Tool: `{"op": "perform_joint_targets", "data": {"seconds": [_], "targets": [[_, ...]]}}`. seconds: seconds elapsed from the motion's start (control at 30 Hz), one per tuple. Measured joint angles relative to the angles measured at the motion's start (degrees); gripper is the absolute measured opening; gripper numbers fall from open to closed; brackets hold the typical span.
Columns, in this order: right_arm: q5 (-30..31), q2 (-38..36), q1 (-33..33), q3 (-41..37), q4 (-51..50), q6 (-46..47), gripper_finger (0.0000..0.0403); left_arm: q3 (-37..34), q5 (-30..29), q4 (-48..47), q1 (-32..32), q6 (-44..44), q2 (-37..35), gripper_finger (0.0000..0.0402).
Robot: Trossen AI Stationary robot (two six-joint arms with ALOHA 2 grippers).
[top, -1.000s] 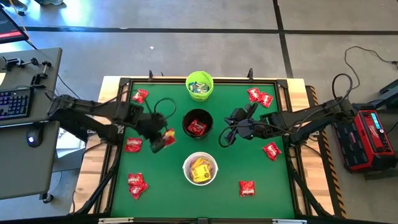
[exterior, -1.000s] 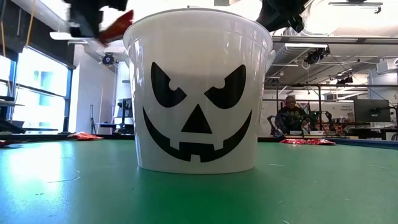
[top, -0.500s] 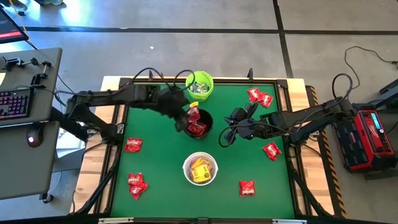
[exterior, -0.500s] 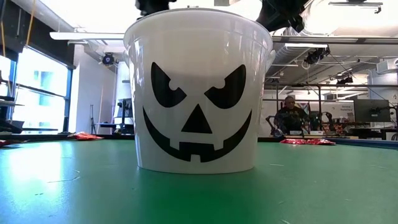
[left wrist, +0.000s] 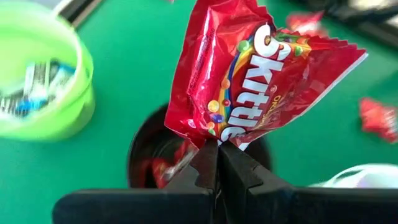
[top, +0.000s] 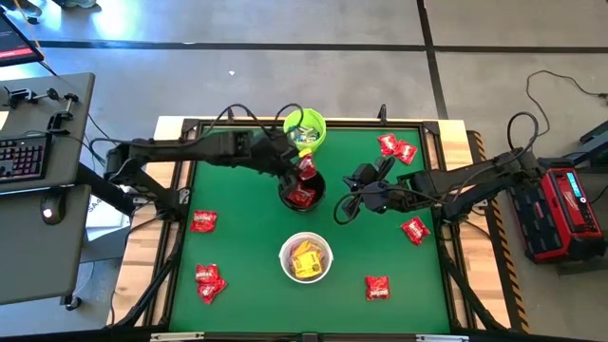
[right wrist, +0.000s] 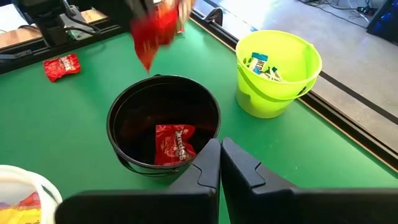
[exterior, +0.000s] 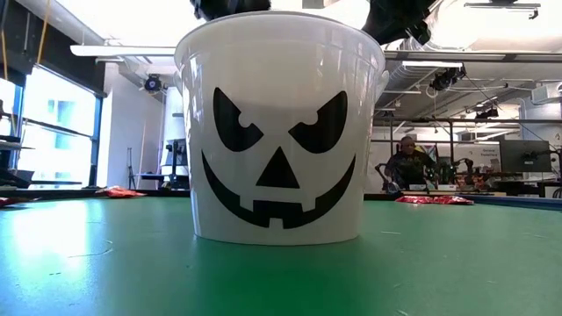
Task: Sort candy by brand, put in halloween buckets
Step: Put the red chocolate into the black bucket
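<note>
Red packet: glossy, crinkled Skittles wrapper pinched in the left gripper, hanging above the black bucket.
Black bucket: round, one red packet inside.
Right gripper: fingers pressed together, empty, beside it.

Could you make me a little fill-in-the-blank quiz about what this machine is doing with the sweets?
1. The left gripper holds a red packet above the ____ bucket.
2. The lime green bucket holds ____ packets.
3. The white bucket holds ____ packets.
4. The right gripper holds ____.

Missing words: black; pale blue-white; yellow; nothing
</note>
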Motion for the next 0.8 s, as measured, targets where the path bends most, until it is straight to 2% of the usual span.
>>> {"op": "perform_joint_targets", "data": {"seconds": [0.13,0.53,0.8], "targets": [[0.6,0.0,-0.1,0.0,0.0,0.0,0.0000,-1.7,-0.8,-4.6,0.4,0.1,2.8,0.0000],[0.2,0.0,-2.8,0.0,0.0,-1.5,0.0000,8.1,-1.3,-14.6,-1.6,8.3,15.9,0.0000],[0.1,0.0,-3.0,0.0,0.0,-1.5,0.0000,9.3,-2.5,-16.7,-1.6,11.5,21.0,0.0000]]}}
